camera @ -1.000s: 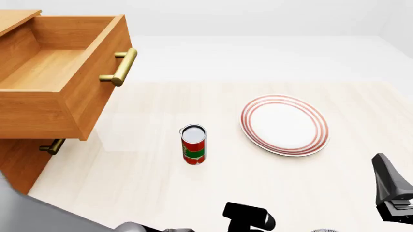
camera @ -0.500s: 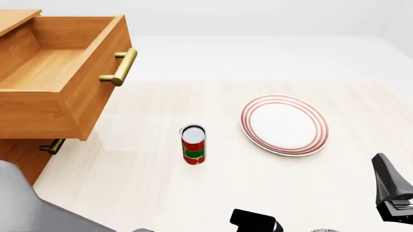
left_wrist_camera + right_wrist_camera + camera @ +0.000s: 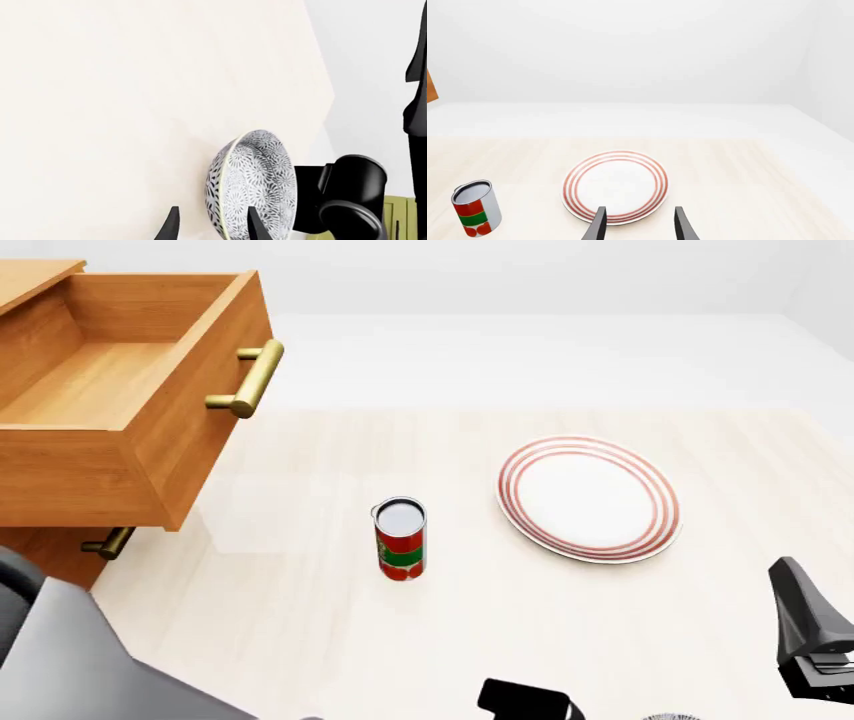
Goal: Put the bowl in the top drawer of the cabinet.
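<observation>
No readable text, label or number anywhere.

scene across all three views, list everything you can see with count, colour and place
cabinet: 1, light-brown wood, far left of the table
top drawer: 1, light-brown, brass bar handle, pulled open, nothing visible inside
lower drawer handle: 1, brass, under the open drawer
can: 1, red and green, upright, mid-table
plate: 1, white with red rings, right of the can
bowl: 1, white with dark floral pattern, seen in the left wrist view and at the bottom edge of the front view
left hand: open, near the bowl
right hand: open, facing the plate
</observation>
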Available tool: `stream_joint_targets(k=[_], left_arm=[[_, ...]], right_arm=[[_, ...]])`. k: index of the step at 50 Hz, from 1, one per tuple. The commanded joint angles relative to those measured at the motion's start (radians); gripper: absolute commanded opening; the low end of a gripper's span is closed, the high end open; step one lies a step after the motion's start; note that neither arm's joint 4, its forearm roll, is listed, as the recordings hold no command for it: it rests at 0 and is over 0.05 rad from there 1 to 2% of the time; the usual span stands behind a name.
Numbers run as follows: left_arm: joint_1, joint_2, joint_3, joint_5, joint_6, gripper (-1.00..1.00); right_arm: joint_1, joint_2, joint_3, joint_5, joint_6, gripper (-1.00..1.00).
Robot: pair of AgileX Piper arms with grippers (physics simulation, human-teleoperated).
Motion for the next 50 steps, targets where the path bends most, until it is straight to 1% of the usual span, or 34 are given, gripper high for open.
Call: stream_joint_targets(k=[1, 4, 5, 17, 22, 33, 39, 46, 50], left_arm=[[-0.003, 0.024, -0.005, -0.018, -0.011, 1.00], [0.002, 0.030, -0.007, -0.020, -0.015, 1.00], [0.007, 0.032, -0.008, -0.019, -0.017, -1.00], [0.046, 0.015, -0.003, 0.001, -0.002, -1.00], [0.048, -0.004, 0.005, 0.009, 0.002, -1.00], [0.097, -0.093, 0.014, 0.081, 0.044, -1.00], [0.134, -0.154, 0.007, 0.134, 0.078, -1.00], [0.146, -0.191, 0.010, 0.165, 0.091, -1.00], [0.169, -0.214, 0.004, 0.189, 0.101, -1.00]], right_arm=[[0.000, 0.000, 0.000, 0.000, 0.000, 1.00], [0.000, 0.000, 0.000, 0.000, 0.000, 1.00], [0.000, 0.000, 0.000, 0.000, 0.000, 1.00], [0.000, 0.000, 0.000, 0.000, 0.000, 1.00], [0.000, 0.000, 0.000, 0.000, 0.000, 1.00], [0.000, 0.000, 0.000, 0.000, 0.000, 1.00], [0.000, 0.000, 0.000, 0.000, 0.000, 1.00], [0.000, 0.000, 0.000, 0.000, 0.000, 1.00], [0.000, 0.000, 0.000, 0.000, 0.000, 1.00]])
